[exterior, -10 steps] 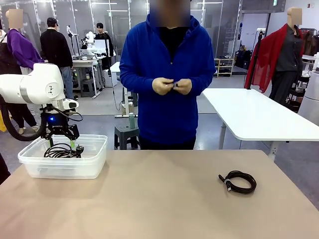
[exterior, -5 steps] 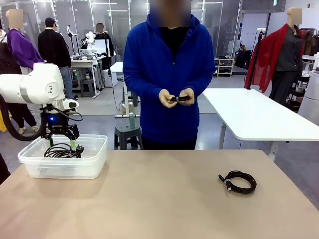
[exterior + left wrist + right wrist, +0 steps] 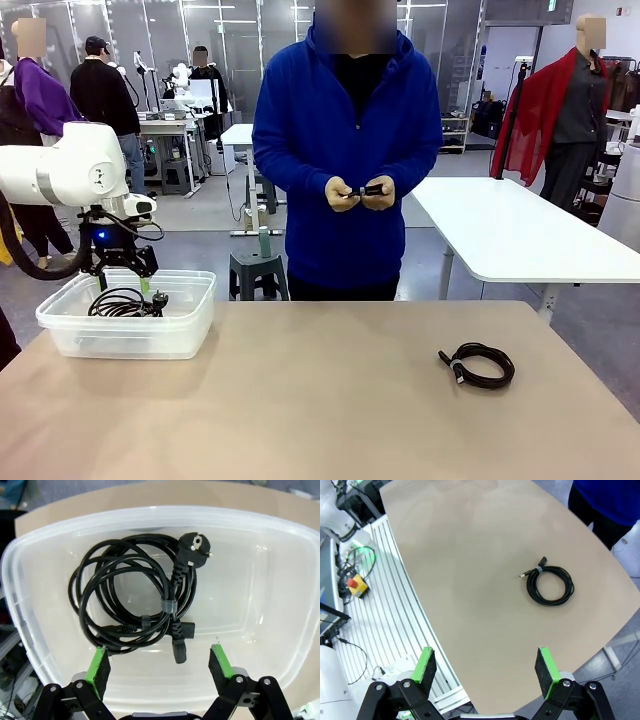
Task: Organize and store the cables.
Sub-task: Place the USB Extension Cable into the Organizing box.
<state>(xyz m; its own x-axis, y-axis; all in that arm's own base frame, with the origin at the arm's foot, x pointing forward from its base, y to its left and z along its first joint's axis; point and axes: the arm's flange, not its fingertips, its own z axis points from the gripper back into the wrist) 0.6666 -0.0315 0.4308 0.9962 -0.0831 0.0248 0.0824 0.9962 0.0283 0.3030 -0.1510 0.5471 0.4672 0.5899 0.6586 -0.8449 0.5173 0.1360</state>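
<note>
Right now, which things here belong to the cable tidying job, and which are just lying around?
Job: power cable in the clear bin; coiled cable on the table; open left gripper above the bin.
Lying about: grey stool, white side table, emergency stop button.

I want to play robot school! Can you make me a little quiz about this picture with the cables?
1. True or false: the black power cable lies inside the clear tub.
2. Where is the smaller coiled cable? A) in the tub B) on the table C) on the floor
3. Fill in: the left gripper hangs above the tub with its jaws ____.
Key: 1 true; 2 B; 3 open.
</note>
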